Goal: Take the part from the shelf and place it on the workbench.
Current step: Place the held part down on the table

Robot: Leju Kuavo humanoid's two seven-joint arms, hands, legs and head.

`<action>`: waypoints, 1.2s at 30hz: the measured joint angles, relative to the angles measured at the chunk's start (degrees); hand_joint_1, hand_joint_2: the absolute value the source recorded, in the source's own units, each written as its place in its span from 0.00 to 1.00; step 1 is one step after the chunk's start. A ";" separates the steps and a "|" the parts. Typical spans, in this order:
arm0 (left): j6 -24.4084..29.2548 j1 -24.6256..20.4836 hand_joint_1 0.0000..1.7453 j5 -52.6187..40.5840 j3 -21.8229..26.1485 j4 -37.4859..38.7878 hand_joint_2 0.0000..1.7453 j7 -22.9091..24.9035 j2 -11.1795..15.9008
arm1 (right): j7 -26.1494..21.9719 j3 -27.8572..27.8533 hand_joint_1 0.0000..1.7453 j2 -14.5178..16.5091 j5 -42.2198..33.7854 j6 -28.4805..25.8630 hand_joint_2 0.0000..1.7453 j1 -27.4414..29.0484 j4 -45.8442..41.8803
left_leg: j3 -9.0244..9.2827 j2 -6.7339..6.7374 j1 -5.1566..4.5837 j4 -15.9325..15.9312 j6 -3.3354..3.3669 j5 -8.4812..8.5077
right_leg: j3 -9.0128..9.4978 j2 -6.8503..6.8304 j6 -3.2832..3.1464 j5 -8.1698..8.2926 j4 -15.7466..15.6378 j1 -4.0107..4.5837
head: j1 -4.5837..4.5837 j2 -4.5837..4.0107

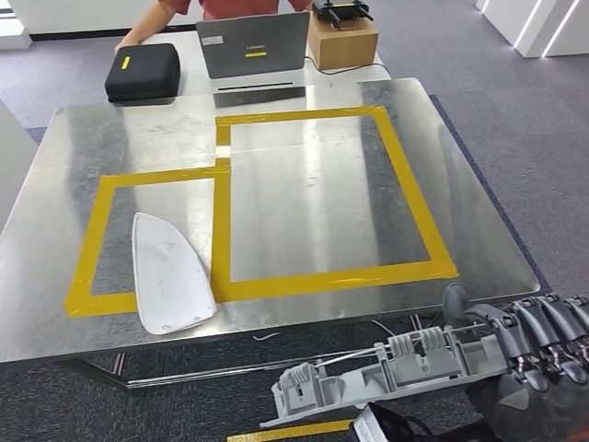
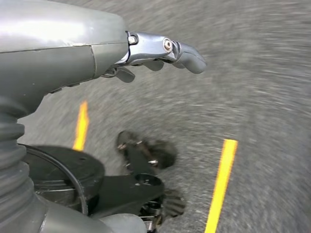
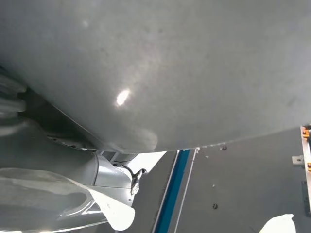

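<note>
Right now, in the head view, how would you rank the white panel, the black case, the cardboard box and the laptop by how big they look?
1. White panel, though it lies nearest the camera.
2. Laptop.
3. Black case, clearly smaller than the laptop.
4. Cardboard box, smallest.

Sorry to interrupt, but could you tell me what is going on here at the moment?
The robot's right hand holds a long grey plastic part just in front of the metal workbench, not yet set down. A white part already lies on the left yellow-taped area. The left hand hangs over the floor, holding nothing.
</note>
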 joint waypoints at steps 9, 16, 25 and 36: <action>-0.38 2.89 0.00 -0.38 -2.69 -0.08 1.00 -4.98 0.29 | -0.14 -0.94 1.00 -0.07 0.00 0.00 1.00 0.39 -0.07 | -0.01 0.00 0.00 -0.01 0.01 -0.03 | -0.03 0.00 0.01 -0.03 0.00 0.00 | 0.02 0.00; 0.04 4.25 0.00 2.12 -2.39 -1.62 1.00 -4.10 -0.41 | -0.51 -1.72 1.00 -0.07 0.00 0.00 1.00 1.11 -0.46 | 0.00 0.00 -0.01 0.00 0.01 -0.03 | -0.02 0.00 0.01 -0.02 0.00 0.00 | 0.01 0.00; -5.63 8.57 0.00 -4.55 -2.52 -10.57 1.00 -1.34 -2.78 | -0.37 -2.72 1.00 -0.15 -0.02 0.00 1.00 0.80 -1.30 | -0.01 0.01 -0.01 -0.01 0.02 -0.04 | -0.03 0.00 0.01 -0.03 0.00 0.00 | 0.00 0.00; -7.28 9.68 0.00 -10.62 -6.20 -11.06 1.00 -8.01 -1.33 | 0.51 -3.72 1.00 -0.21 -0.02 0.00 1.00 -0.80 -1.51 | 0.00 0.00 0.00 -0.01 0.01 -0.03 | -0.02 0.00 0.01 -0.02 0.00 0.00 | 0.01 0.00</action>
